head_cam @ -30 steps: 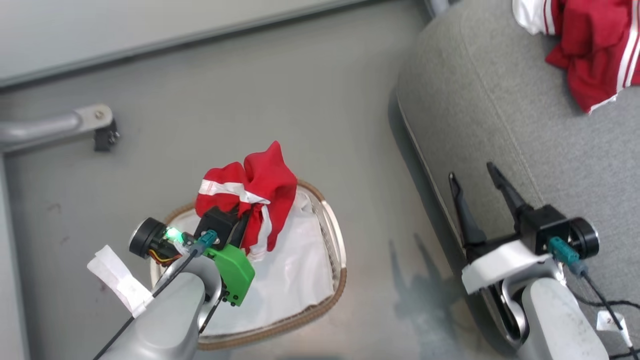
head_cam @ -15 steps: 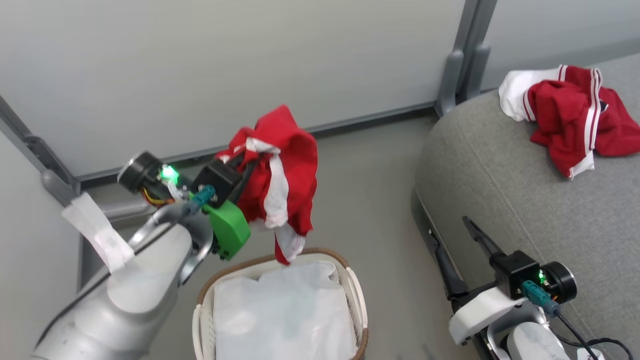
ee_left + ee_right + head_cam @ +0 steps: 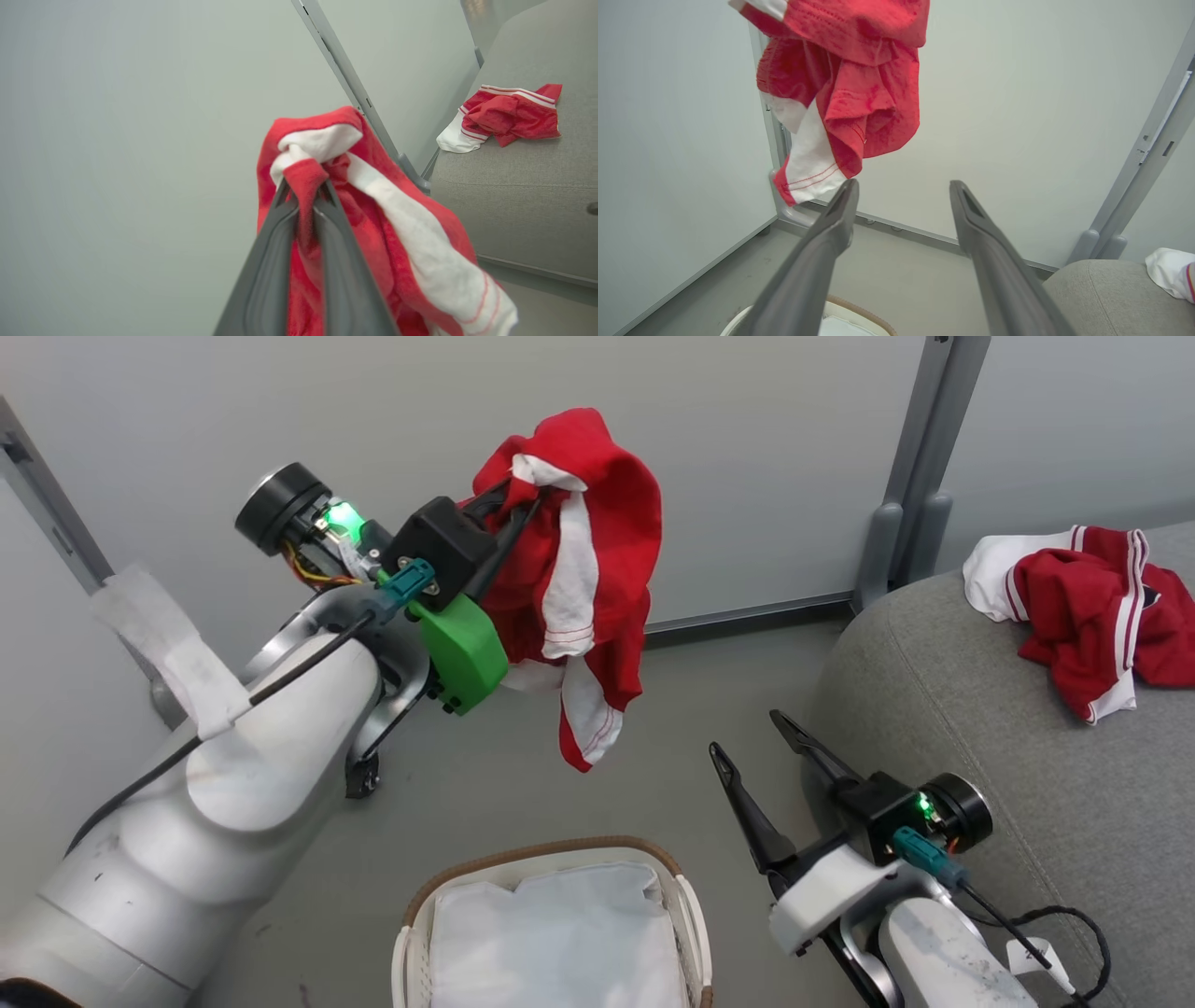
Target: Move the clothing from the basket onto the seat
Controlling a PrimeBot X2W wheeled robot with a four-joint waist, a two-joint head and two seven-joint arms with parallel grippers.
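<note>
The pale grey wall (image 3: 747, 448) runs across the far side, with a grey upright post (image 3: 920, 457) set against it toward the right and the grey floor (image 3: 485, 793) below it. The seat (image 3: 980, 728) takes up the right of the scene, its rounded edge facing the floor. The left arm (image 3: 243, 775) reaches up from the near left, with a green block (image 3: 462, 649) fixed at its wrist. The basket (image 3: 551, 847) stands on the floor in the near middle, left of the seat and apart from it, and a white liner (image 3: 560, 933) lies inside it. The held garment (image 3: 597, 523), red with white panels and thin stripe trim, hangs in the air in front of the wall, above and beyond the basket and well left of the seat, touching neither. A second garment (image 3: 1092, 607) in the same colours lies crumpled on the far right of the seat. The left tool (image 3: 304, 196) has its two fingers pressed together on a bunched fold at the top of the held garment, with red cloth squeezed between them and the rest draping down on the right side. The right tool (image 3: 745, 731) hovers just beside the seat's left edge, between the basket and the seat, with its fingers spread wide and empty, pointing up toward the wall
</note>
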